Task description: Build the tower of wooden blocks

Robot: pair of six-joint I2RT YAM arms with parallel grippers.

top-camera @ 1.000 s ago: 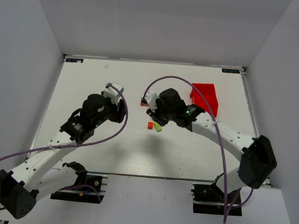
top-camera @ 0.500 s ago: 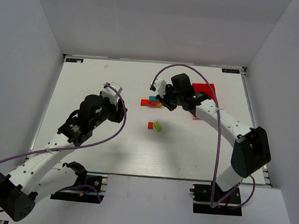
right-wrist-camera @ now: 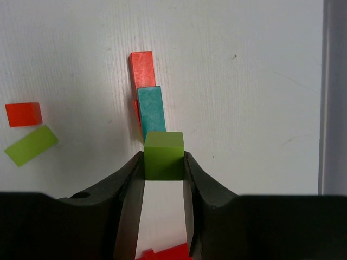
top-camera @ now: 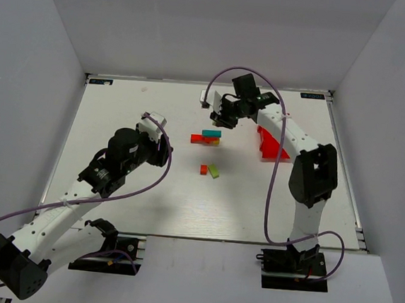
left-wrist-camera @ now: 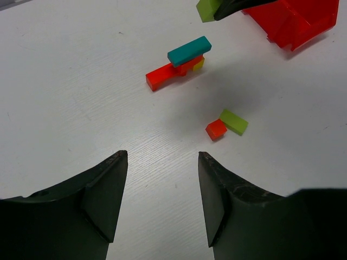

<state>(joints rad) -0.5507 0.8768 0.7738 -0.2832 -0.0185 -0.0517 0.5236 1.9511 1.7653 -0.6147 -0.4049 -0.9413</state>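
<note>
Lime green cube (right-wrist-camera: pixel 164 155) sits pinched in the jaws of our right gripper (right-wrist-camera: pixel 164 162), held in the air close by the wood block tower (top-camera: pixel 207 137), where a teal bar (left-wrist-camera: pixel 188 51) lies across a red bar (left-wrist-camera: pixel 160 78). Our left gripper (left-wrist-camera: pixel 161 157) hangs nearer than the tower, jaws spread wide, holding nothing. An orange-red cube (left-wrist-camera: pixel 216 129) touches a lime bar (left-wrist-camera: pixel 233 122) just in front of the tower, and the red bin (top-camera: pixel 269 140) lies to the tower's right.

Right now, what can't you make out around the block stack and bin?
1. Red bin contents: right arm crosses it in the top view; frame edge cuts it in the left wrist view.
2. Yellow block: nearly all hidden under the teal bar and green cube in the right wrist view.
3. Green cube: top view, covered by the right gripper.
</note>
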